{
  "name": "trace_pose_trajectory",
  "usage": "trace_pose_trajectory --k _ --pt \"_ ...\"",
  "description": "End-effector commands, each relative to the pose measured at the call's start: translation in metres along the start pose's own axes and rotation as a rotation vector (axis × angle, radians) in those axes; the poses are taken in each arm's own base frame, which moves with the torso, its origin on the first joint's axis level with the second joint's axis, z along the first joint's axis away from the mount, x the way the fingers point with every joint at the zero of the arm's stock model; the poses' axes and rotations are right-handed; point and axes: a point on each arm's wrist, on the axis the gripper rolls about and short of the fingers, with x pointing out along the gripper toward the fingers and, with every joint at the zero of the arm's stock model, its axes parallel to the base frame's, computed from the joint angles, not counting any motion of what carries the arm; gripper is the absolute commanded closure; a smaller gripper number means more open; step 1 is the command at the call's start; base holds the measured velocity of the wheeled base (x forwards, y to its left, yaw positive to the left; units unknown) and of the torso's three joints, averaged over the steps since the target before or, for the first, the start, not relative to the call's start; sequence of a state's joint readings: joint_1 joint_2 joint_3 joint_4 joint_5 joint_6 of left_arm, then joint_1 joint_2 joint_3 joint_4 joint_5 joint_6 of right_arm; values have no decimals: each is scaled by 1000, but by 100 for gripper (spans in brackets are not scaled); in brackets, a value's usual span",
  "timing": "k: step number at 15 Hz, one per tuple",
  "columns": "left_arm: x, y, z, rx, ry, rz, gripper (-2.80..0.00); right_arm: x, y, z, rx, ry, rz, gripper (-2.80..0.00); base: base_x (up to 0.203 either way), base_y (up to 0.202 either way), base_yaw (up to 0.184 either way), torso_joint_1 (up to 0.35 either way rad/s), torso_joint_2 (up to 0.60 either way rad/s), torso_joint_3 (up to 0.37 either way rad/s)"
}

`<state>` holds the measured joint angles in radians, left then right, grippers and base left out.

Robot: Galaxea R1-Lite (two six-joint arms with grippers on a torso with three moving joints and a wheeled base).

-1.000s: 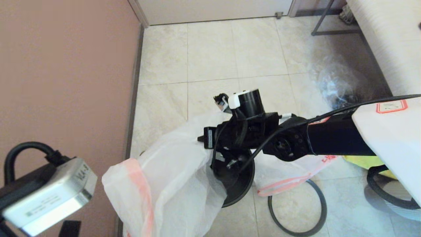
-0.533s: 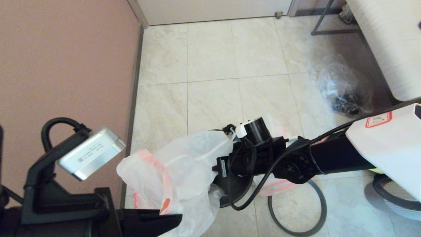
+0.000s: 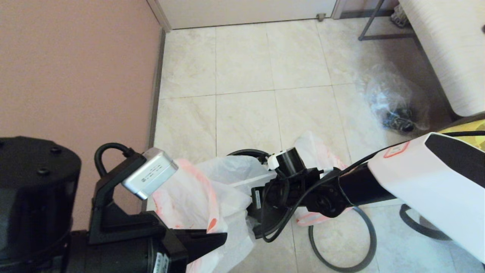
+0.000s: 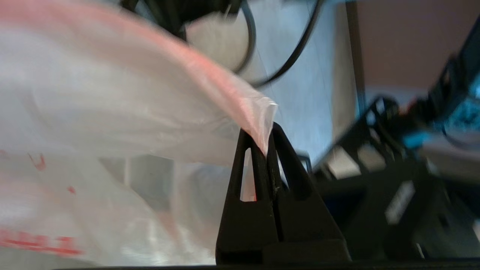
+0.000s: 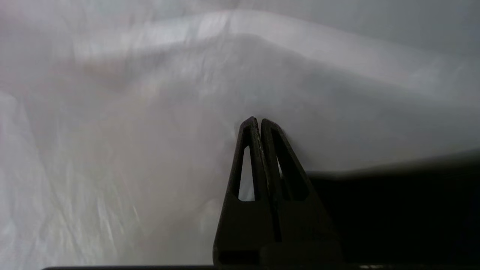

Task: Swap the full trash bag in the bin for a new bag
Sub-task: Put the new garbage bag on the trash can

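Over tiled floor (image 3: 246, 64), my left gripper (image 4: 267, 129) is pinching the white bag's (image 3: 189, 197) pink-edged rim, my right gripper (image 5: 258, 122) closed against its film above the bin (image 3: 246, 153).

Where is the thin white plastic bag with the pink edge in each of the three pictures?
Head view: the thin white plastic bag with the pink edge billows low in the middle, over the small round black bin.
Left wrist view: it fills the picture's left half, pink edge pinched in the left gripper.
Right wrist view: it fills nearly everything beyond the right gripper.
Shared landmark: the bag itself, the only thing all views show.
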<state>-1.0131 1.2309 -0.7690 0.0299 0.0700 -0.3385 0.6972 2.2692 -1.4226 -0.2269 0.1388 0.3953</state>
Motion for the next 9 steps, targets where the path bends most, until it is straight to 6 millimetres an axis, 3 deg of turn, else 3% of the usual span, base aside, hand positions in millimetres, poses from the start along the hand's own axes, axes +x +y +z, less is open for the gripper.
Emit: trace_pose_trajectory --k 1,4,7,9 --pt "16 3 0 -11 -29 12 0 23 -11 -5 3 -48 -29 0 0 0 0 0 0 0" --pt "20 0 -1 4 -96 -17 0 6 -3 13 -4 -145 -13 0 0 0 0 0 0 0" --pt "29 -4 0 9 -101 -29 0 -14 9 12 -14 -157 -32 0 0 0 0 0 0 0" --pt "42 -4 0 6 -119 -4 0 -39 12 10 -13 -167 -50 0 0 0 0 0 0 0"
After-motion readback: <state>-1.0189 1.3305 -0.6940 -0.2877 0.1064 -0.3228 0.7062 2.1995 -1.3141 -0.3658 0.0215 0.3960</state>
